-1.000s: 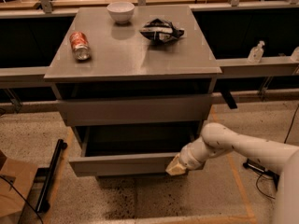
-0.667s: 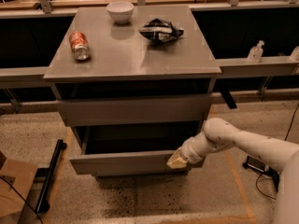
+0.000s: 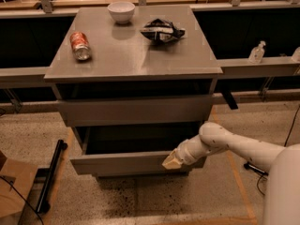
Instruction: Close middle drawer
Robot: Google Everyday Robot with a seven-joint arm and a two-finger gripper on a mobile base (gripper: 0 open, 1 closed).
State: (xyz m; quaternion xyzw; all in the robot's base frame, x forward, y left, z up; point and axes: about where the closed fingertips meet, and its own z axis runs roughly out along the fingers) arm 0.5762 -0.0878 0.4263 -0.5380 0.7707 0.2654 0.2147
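The middle drawer [image 3: 117, 164] is a wide grey tray with a low plain front, pulled out from the grey cabinet below the taller top drawer front [image 3: 136, 109]. Its dark inside shows from above. My gripper [image 3: 171, 162] is at the end of the white arm that comes in from the right. It rests against the right part of the middle drawer's front panel. The lowest drawer front is hidden under the open drawer.
On the cabinet top [image 3: 122, 60] lie a red soda can [image 3: 80, 45], a white bowl [image 3: 121, 11] and a dark snack bag [image 3: 161, 30]. A black bar [image 3: 51, 177] and a cardboard box [image 3: 11, 191] are on the floor at left. A clear bottle [image 3: 257, 53] stands on the right ledge.
My gripper has shifted slightly left along the drawer's front panel. The drawer looks about as far out as before.
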